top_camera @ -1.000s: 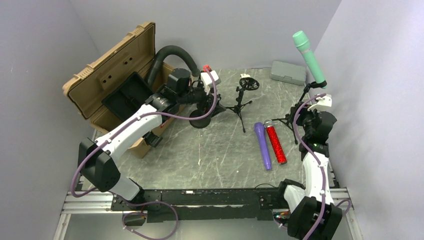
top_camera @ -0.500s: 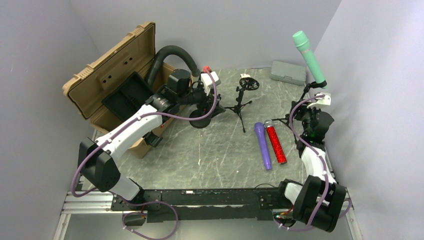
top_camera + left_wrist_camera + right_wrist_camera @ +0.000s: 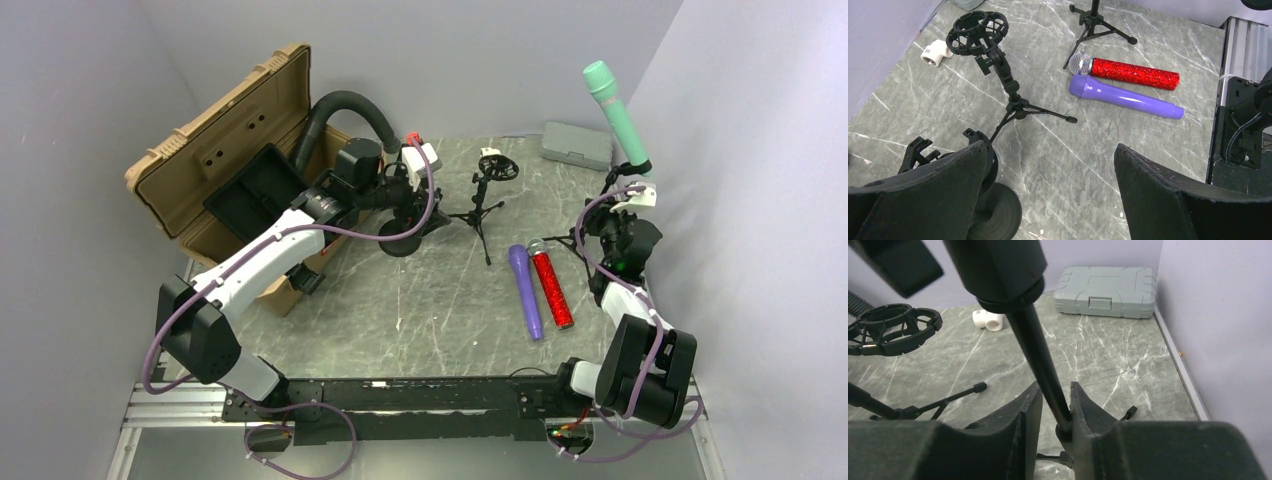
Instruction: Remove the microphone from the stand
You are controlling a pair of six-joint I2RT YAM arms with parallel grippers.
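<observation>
Microphone [image 3: 617, 112]: green, seated in the clip at the top of the stand [image 3: 606, 196] by the right wall, tilted with its head up and leaning toward the far left
Right claw [image 3: 1055, 388]: narrowed onto the stand's thin black pole, one finger on each side and both at its surface (any sliver of gap is too fine to tell)
Grip height: partway up the pole, well above the tripod legs and well below the microphone, which the claw does not touch
Left claw [image 3: 1050, 150]: fingers spread as wide as they go, nothing between them, hovering above the table [image 3: 440, 300] next to a black round-based stand [image 3: 998, 215]
Loose microphones: a purple one [image 3: 1125, 97] and a red glitter one [image 3: 1128, 72] lie side by side on the marble, between the two arms
Spare tripod [image 3: 1008, 85]: upright near the table's middle, its ring-shaped shock mount holding nothing
Far edge: grey case [image 3: 1108, 285] closed in the right corner; tan case [image 3: 220, 140] open at the left
</observation>
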